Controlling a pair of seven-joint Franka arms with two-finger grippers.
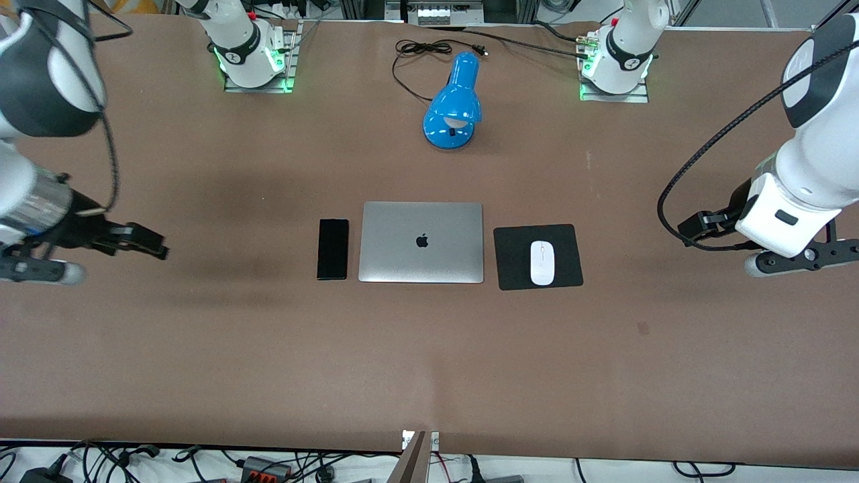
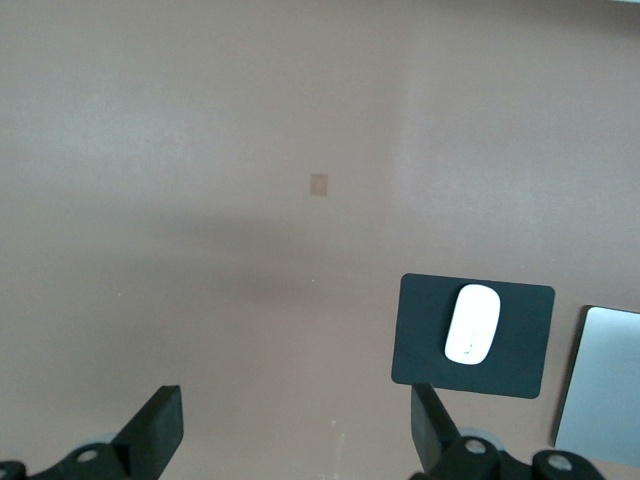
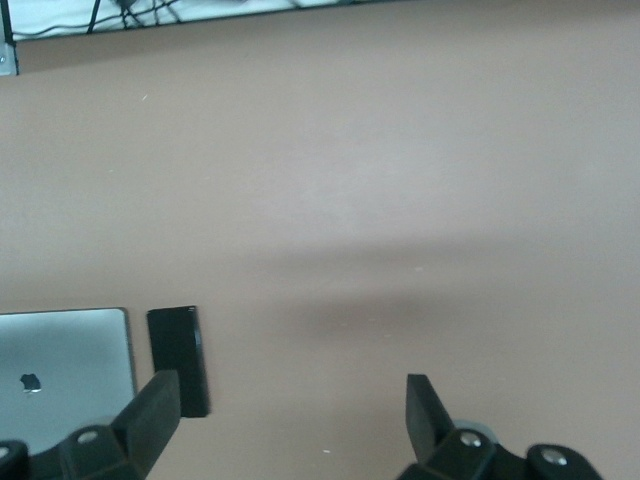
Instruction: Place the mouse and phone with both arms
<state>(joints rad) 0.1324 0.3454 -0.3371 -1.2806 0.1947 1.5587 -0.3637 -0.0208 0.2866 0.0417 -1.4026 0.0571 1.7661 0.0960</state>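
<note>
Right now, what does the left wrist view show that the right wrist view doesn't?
Only the left wrist view shows the white mouse lying on the black mouse pad, with the left gripper open over bare table. Only the right wrist view shows the phone, flat beside the laptop, and the right gripper, also open. Both share the closed silver laptop and the brown table.

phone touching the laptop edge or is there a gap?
Apart. The front view shows a strip of bare table between the phone and the laptop; the right wrist view shows the same gap.
</note>
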